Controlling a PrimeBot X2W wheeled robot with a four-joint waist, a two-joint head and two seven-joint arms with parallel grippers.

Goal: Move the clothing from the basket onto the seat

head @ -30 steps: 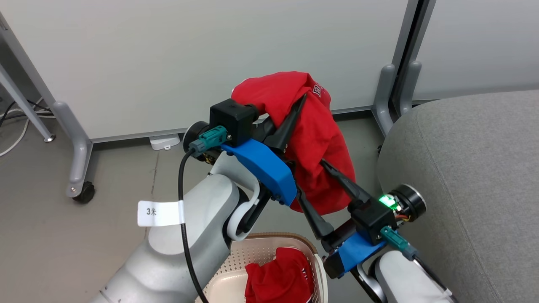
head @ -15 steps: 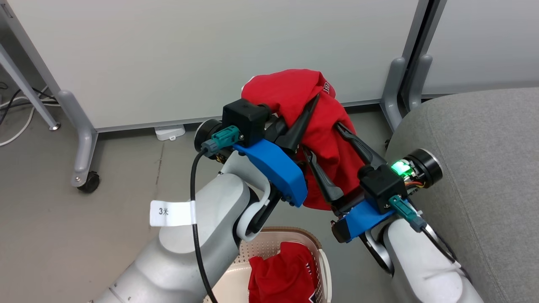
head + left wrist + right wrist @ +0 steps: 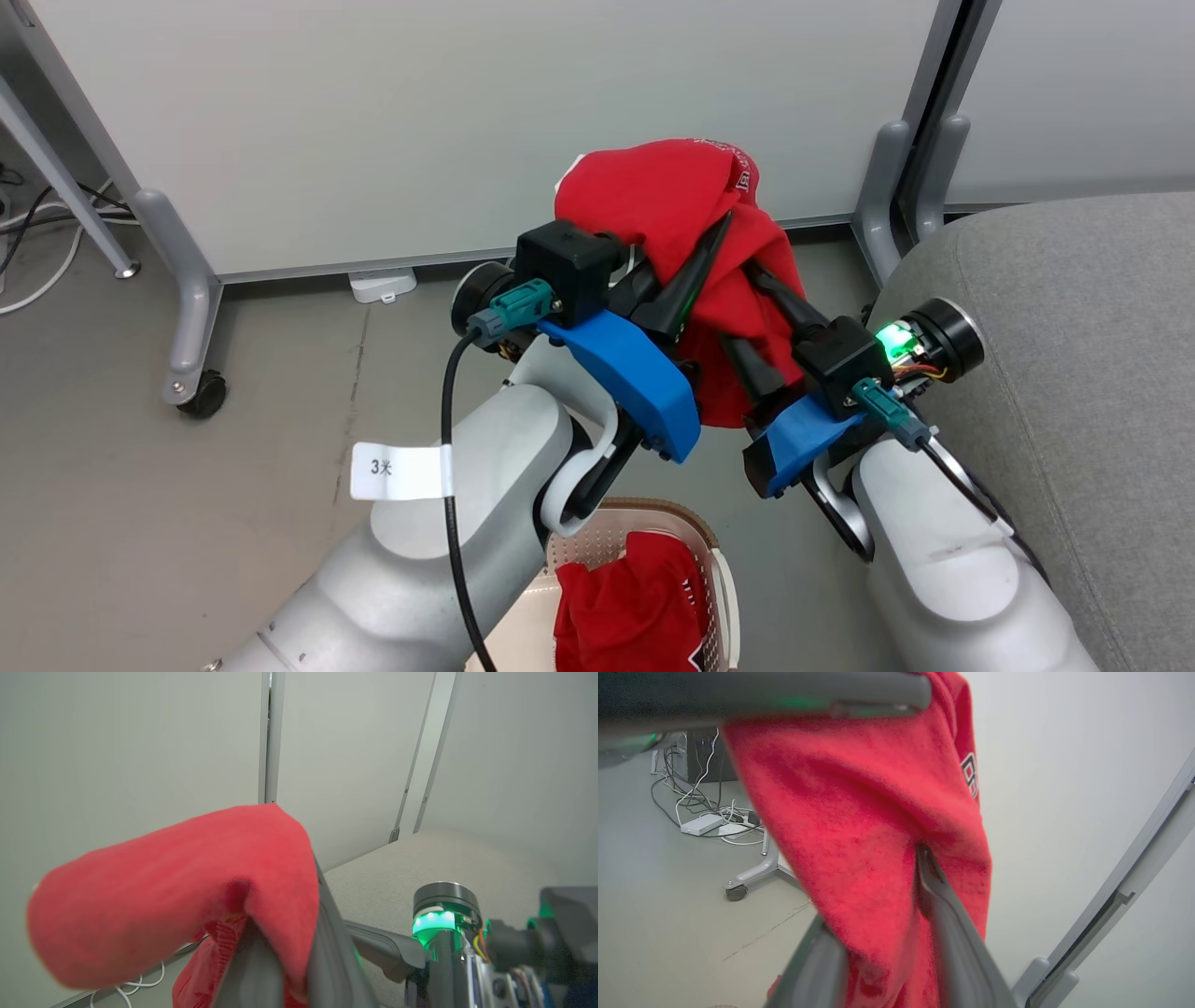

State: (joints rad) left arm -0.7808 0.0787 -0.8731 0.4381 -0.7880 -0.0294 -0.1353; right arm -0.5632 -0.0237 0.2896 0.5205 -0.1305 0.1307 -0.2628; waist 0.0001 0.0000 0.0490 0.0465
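Head view: left gripper [image 3: 709,252] pinching clothing [image 3: 672,191] in closed jaws, above basket [image 3: 695,525], beside seat [image 3: 1074,327]. Right gripper [image 3: 747,313] jaws standing wide, straddling it. Best carrying high, clearing seat edge before releasing.

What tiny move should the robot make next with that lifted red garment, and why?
Probably close the right gripper on the hanging fabric: it straddles the red garment, jaws apart, while the left gripper pinches its top. A two-handed hold should steady the carry to the seat.

Right of basket [image 3: 597,551] the seat [image 3: 1074,373], clothing [image 3: 625,616] inside basket, partition [image 3: 373,121] behind
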